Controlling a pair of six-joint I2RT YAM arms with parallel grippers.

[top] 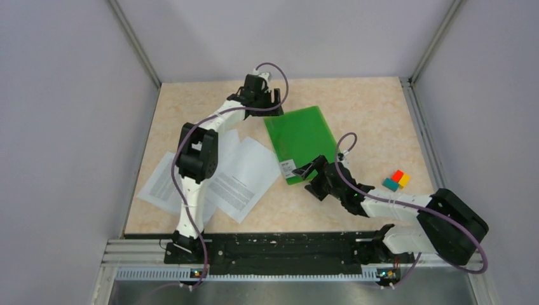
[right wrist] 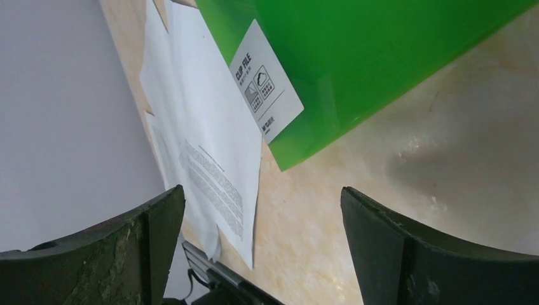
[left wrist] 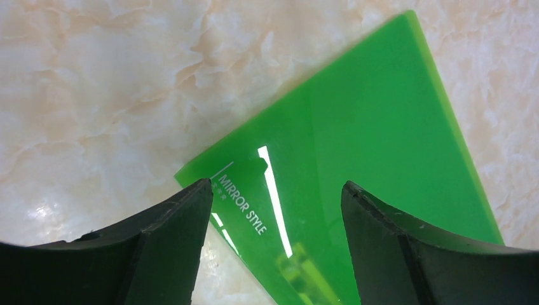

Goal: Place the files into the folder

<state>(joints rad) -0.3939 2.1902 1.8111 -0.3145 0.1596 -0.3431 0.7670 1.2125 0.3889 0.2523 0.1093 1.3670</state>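
Judging handling: folder [top: 300, 143] is stiff, slick plastic, lying flat and apparently shut. A pinch at a cover corner should hold best. Files [top: 238, 175] are thin, floppy sheets fanned just left of it and probably need an edge pinch. Left gripper [left wrist: 274, 185] hangs over the far corner, jaws wide, empty. Right gripper [right wrist: 262, 190] sits by the label [right wrist: 266, 79] corner, jaws wide, empty.
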